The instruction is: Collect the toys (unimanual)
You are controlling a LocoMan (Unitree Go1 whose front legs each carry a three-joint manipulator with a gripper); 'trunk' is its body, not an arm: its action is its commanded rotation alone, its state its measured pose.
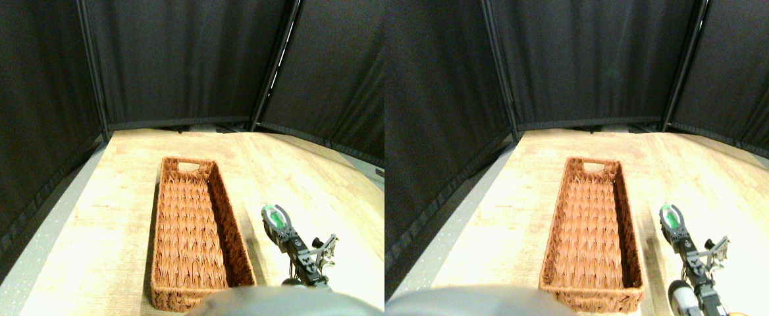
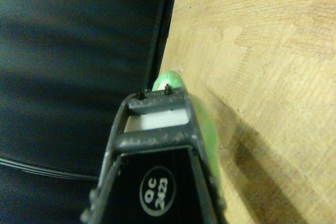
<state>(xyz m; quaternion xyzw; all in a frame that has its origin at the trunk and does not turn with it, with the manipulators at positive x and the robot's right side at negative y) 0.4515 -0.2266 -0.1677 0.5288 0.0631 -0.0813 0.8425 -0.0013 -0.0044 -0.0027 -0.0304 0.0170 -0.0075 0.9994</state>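
A small green plush toy [image 1: 279, 221] sits between the jaws of my right gripper [image 1: 275, 216], which is shut on it to the right of the basket's near half. In the wrist view the green toy [image 2: 206, 129] bulges out beside the dark jaw frame, and its shadow falls on the wooden floor beside it, so it seems to be off the floor. No other toys are in view.
A long brown wicker basket [image 1: 160, 217] lies lengthwise on the wooden floor [image 1: 305, 178], left of my gripper, with a handle cut-out at its far end. Black curtain panels [image 1: 180, 59] wall the area at the back and both sides.
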